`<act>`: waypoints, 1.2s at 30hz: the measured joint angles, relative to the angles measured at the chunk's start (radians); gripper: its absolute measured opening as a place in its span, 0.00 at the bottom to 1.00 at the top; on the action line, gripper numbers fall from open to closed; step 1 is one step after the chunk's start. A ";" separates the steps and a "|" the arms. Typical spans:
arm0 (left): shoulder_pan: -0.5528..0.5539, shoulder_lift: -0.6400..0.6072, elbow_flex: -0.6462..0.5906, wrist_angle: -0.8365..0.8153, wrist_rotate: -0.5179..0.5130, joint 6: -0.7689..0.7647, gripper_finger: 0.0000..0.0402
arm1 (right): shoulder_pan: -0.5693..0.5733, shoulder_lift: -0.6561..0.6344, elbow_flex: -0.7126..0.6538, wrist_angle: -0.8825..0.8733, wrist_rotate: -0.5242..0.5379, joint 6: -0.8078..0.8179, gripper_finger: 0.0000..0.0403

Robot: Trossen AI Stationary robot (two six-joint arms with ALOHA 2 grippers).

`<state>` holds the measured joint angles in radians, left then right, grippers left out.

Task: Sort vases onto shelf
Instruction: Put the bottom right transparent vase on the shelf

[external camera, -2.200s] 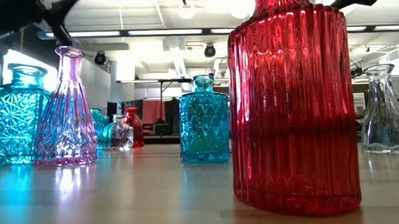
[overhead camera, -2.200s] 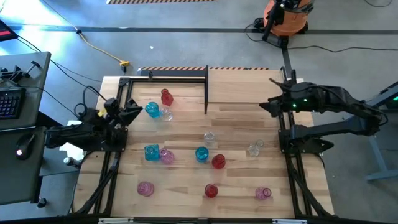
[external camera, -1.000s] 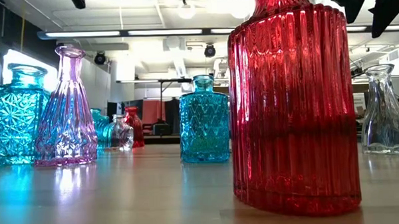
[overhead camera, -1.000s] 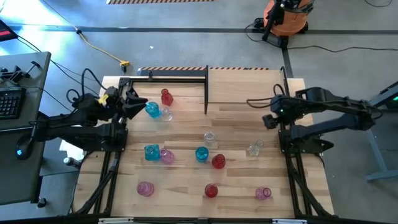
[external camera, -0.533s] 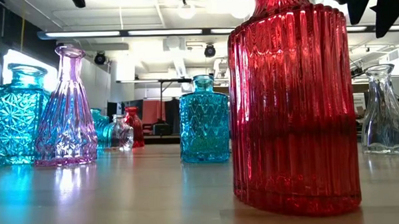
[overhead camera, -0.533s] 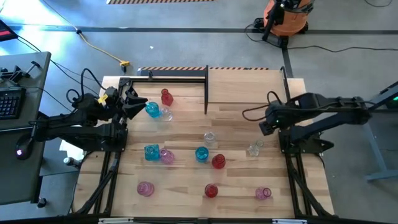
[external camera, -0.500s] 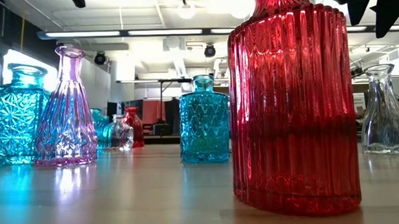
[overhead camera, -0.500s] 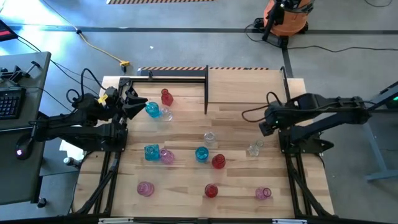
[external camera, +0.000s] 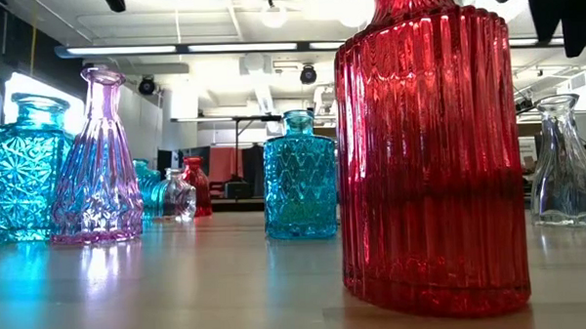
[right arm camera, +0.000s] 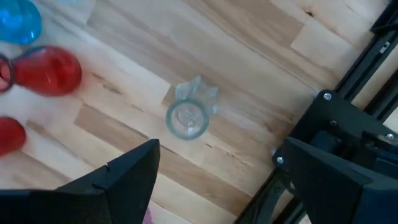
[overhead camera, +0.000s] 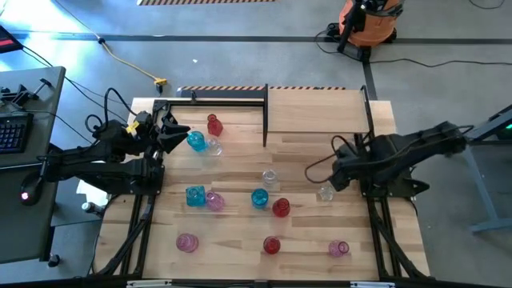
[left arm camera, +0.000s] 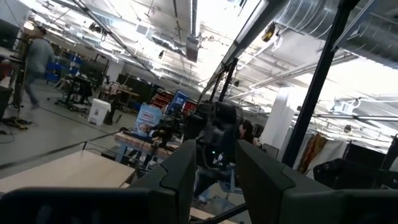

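Observation:
Several glass vases stand upright on their bases on the table. My right gripper [overhead camera: 331, 179] is open and points down over a clear vase [overhead camera: 325, 193]. In the right wrist view the clear vase [right arm camera: 188, 116] shows from above, ahead of my right gripper [right arm camera: 216, 147] and untouched. My left gripper [overhead camera: 173, 132] is open at the far left, beside a blue vase [overhead camera: 195, 142], a red vase [overhead camera: 214, 125] and a clear vase [overhead camera: 214, 146]. These three stand by the shelf's black bar [overhead camera: 224, 99]. My left gripper [left arm camera: 214, 162] faces the room.
Mid-table stand a clear vase [overhead camera: 270, 177], a blue vase [overhead camera: 259, 198], a red vase [overhead camera: 281, 208], a blue vase [overhead camera: 194, 195] and a pink vase [overhead camera: 214, 201]. Near the front edge are a pink vase [overhead camera: 186, 242], a red vase [overhead camera: 272, 245] and a pink vase [overhead camera: 339, 249]. Black frame rails run along both sides.
My right gripper has swung from the table's far right toward the near edge and down, tipping over until it points down above the clear vase. It has stayed open. The vases have not moved.

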<state>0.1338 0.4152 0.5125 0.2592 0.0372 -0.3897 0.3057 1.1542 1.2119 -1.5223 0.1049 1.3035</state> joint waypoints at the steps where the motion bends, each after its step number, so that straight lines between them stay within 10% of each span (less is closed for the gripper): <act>1: 0.000 0.000 0.000 0.000 0.000 0.000 0.26 | 0.012 0.002 0.000 -0.001 0.003 -0.002 0.80; 36: 0.000 0.000 0.000 0.000 -0.009 -0.002 0.26 | 0.046 -0.159 -0.294 0.141 0.055 0.043 0.80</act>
<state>0.1337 0.4152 0.5121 0.2594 0.0286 -0.3912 0.3515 0.9949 0.9177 -1.3815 0.1596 1.3464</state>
